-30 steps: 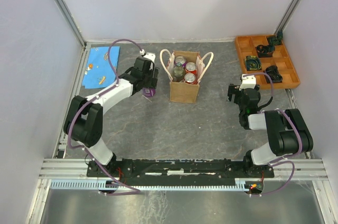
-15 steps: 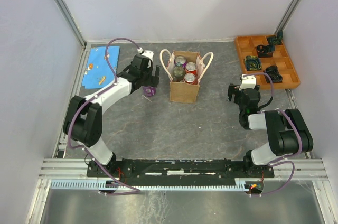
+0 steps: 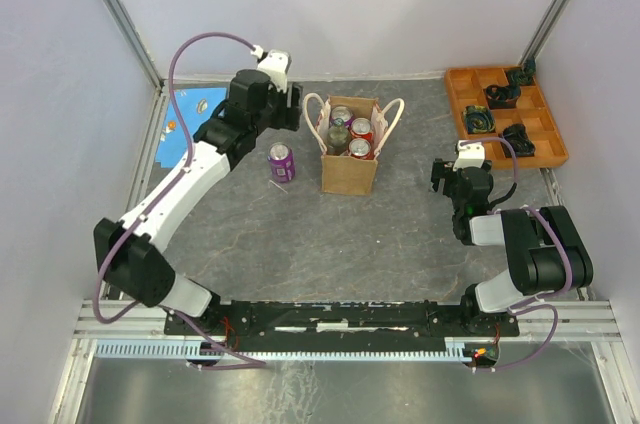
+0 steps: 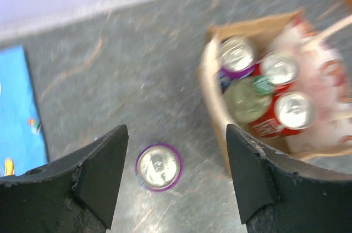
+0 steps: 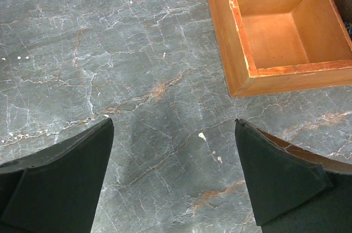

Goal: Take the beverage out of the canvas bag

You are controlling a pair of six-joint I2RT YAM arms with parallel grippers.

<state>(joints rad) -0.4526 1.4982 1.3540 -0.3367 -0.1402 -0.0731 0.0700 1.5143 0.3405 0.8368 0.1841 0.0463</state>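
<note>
Grey surface (image 3: 350, 244). Canvas bag (image 3: 350, 166) upright, below and just right of L pincer (image 4: 176, 153), three cans (image 4: 258, 87) and a bottle inside. L pincer has let go & lifted: jaws wide, empty. Purple can (image 3: 281, 161) now stands alone directly under it, beside bag, so one drink's out. R pincer (image 5: 173, 178) wide, idle, well right of bag.

The grey veined table (image 3: 400, 234) bears the canvas bag (image 3: 349, 172), upright, and a purple can (image 3: 281, 161) standing near its side. A blue mat (image 3: 178, 115) lies in one far corner, an orange tray (image 3: 456, 104) in the other.
</note>
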